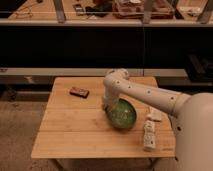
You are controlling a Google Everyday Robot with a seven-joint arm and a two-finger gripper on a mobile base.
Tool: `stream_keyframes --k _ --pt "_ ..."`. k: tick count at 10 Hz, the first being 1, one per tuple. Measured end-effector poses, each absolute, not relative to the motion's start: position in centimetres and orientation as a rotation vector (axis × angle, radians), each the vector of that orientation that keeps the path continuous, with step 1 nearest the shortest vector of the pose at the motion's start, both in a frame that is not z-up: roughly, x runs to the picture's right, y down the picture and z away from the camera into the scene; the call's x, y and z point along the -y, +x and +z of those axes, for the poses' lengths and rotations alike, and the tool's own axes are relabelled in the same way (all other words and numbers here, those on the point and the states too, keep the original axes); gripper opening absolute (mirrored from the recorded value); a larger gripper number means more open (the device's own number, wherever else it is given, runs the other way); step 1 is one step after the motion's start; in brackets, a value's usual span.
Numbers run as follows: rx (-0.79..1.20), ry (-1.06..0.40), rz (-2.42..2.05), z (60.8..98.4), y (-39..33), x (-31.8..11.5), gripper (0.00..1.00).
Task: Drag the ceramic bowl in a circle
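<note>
Camera view. The gripper (107, 106), at the end of the white arm (145, 95), is gripping the left rim of the ceramic bowl (124, 115) on the wooden table (75, 130). A small dark block (79, 92) is lying well apart, up and left of the gripper. Two white packets (149, 135) are lying to the right of the bowl.

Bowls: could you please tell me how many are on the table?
1: the green bowl, right of centre on the table, with the gripper at its left rim. The arm may hide others.
</note>
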State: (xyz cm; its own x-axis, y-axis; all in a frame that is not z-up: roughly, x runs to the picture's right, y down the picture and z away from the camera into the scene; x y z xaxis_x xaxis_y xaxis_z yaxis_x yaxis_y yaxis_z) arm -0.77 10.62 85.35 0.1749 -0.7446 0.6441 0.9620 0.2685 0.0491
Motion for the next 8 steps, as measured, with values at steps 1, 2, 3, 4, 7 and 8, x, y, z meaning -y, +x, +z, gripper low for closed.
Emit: stream_keyframes --k 1,2,3,4,7,8 --pt "0.652 -0.418 -1.297 85.1 -2.9 -10.8 0.00" --pt "0.668 -0.418 -1.342 84.9 -5.1 -11.3 0.00" --pt "0.695 -0.407 -1.422 84.3 -8.7 -12.0 0.00" --pt "0.721 -0.374 -1.490 83.2 -11.7 -12.2 0.00" --pt "0.778 -0.261 -1.684 78.4 -16.2 -13.7 0.00" --pt "0.790 -0.256 -1.720 77.6 -15.7 -15.0 0.00"
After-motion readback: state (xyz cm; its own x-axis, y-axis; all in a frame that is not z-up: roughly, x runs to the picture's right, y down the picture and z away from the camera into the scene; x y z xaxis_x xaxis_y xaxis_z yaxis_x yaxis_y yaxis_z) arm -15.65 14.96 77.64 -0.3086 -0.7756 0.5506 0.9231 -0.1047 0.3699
